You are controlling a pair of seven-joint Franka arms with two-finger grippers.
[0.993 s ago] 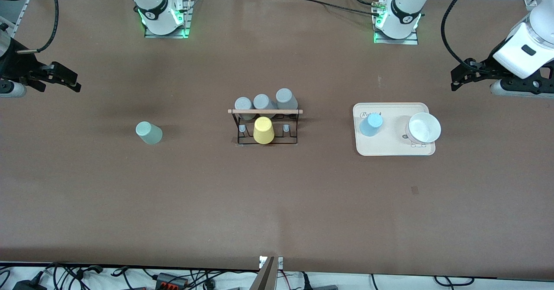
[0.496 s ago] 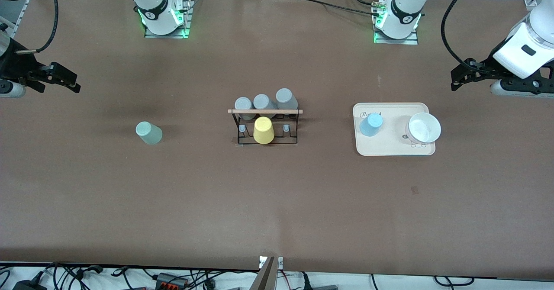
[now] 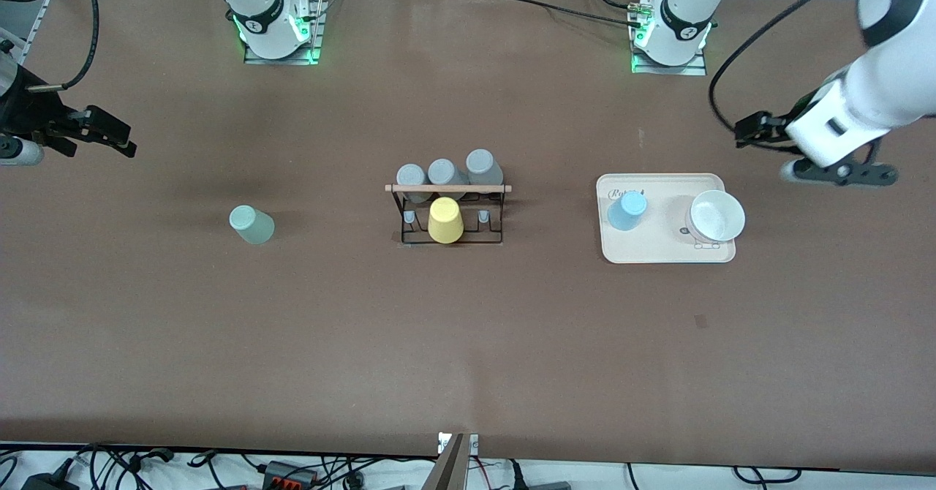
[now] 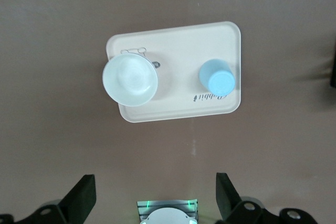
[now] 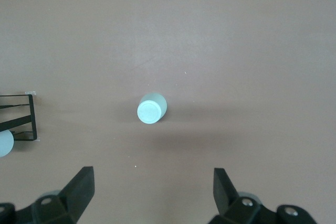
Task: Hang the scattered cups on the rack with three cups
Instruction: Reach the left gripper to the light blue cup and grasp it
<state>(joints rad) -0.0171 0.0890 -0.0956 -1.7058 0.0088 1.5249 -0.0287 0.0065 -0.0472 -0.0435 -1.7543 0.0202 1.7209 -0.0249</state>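
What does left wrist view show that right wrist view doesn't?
Left wrist only: the cream tray with the white bowl and the light blue cup on it, bottom up. Right wrist only: the mint green cup bottom up on the table, and a corner of the rack. Both: brown table and their own open gripper's fingertips at the frame edge.

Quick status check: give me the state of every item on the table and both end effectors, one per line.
light blue cup: upside down on the cream tray
mint green cup: upside down on the table, unhung
rack: holds three grey cups and a yellow cup
white bowl: upright on the tray
left end effector: open, empty
right end effector: open, empty
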